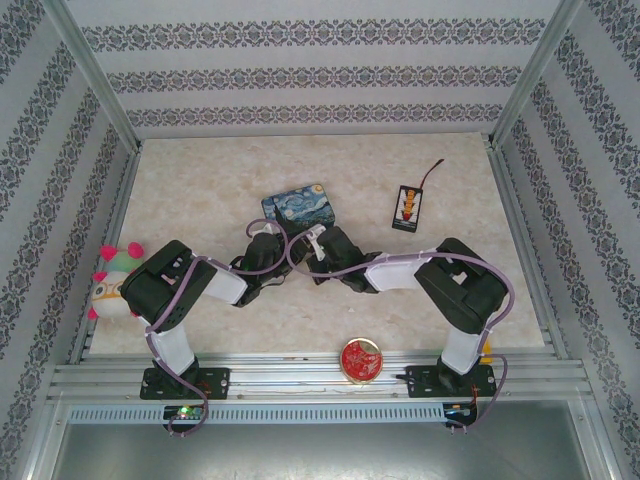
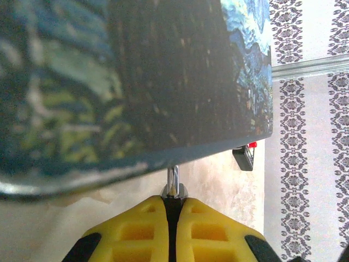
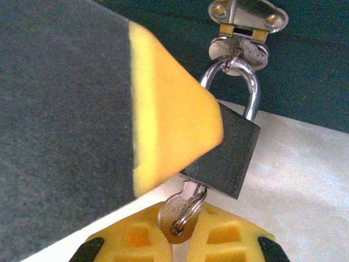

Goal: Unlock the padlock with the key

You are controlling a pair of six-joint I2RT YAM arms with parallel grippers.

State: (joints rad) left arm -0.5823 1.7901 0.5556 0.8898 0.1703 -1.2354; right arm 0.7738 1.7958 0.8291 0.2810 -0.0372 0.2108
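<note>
From above, the left claw (image 1: 270, 232) and the right claw (image 1: 312, 238) meet just beside the near edge of the starry-night tin (image 1: 298, 203). The tin lies on a pale marbled counter (image 1: 200, 180), boxed in by a metal frame and patterned walls (image 1: 300, 80). A black card with orange arrows (image 1: 408, 205) lies right of the tin. A plush toy (image 1: 112, 283) sits far to its left, and a red round thing (image 1: 361, 359) lies well nearer than the tin. Both arms rise from their bases, fold at the elbow and slope inward toward the tin.

In the left wrist view, the left claw's yellow fingers (image 2: 142, 229) are pressed together, with a silvery rod standing up from between their tips, just under the tin's lower edge. It looks like the shackle of the padlock, and the left claw seems clamped on the padlock.

In the right wrist view, the padlock (image 3: 232, 147) hangs by its shackle from the tin's hasp (image 3: 248, 13). One finger of the left claw covers its left side. The key (image 3: 175, 215) sticks out of the padlock's bottom, and its head sits between the right claw's fingers (image 3: 131, 240), which are drawn together on it.
</note>
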